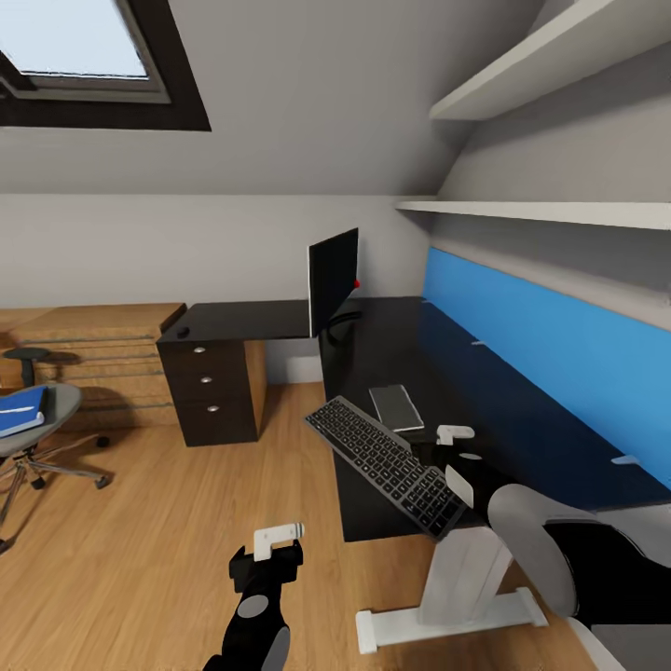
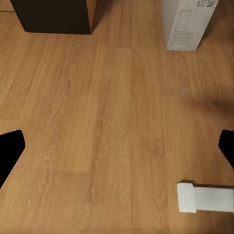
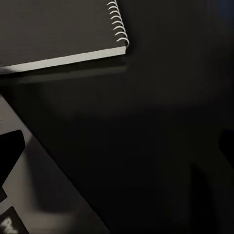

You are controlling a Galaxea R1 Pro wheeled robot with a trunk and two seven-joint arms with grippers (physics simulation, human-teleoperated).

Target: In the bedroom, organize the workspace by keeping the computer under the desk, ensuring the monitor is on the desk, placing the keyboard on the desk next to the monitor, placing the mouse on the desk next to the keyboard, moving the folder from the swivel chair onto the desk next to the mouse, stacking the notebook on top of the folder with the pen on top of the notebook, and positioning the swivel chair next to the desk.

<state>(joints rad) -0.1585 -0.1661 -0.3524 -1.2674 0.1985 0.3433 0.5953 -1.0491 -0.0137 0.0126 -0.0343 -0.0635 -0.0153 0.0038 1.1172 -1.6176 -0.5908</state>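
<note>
Attic bedroom with a sloped ceiling, a skylight and a wood-plank floor, arranged around the long L-shaped glossy black desk (image 1: 391, 345) with its blue back panel. On the desk's far corner stood the wide flat black-fronted monitor (image 1: 333, 278); at the desk's near front edge lay the slim silver-framed keyboard with dark keys (image 1: 384, 463), skewed so that one corner overhung the edge, and just beyond it a dark-covered spiral-bound notebook (image 1: 397, 406). The right gripper (image 1: 457, 447) hovered over the desk just beside the keyboard; its jaws looked spread and empty, though its wrist view was dark. The left gripper (image 1: 268, 550) hung over the floor in front of the desk, fingers wide apart, gripping nothing. Well to the desk's left the grey upholstered swivel chair (image 1: 37, 419) carried the bright blue flat folder (image 1: 20, 412). The light grey box-shaped computer tower (image 2: 185, 24) stood on the floor. Risk, as judged: a sideways nudge from the right arm could tip the overhanging keyboard off the edge, or drag the notebook.
</note>
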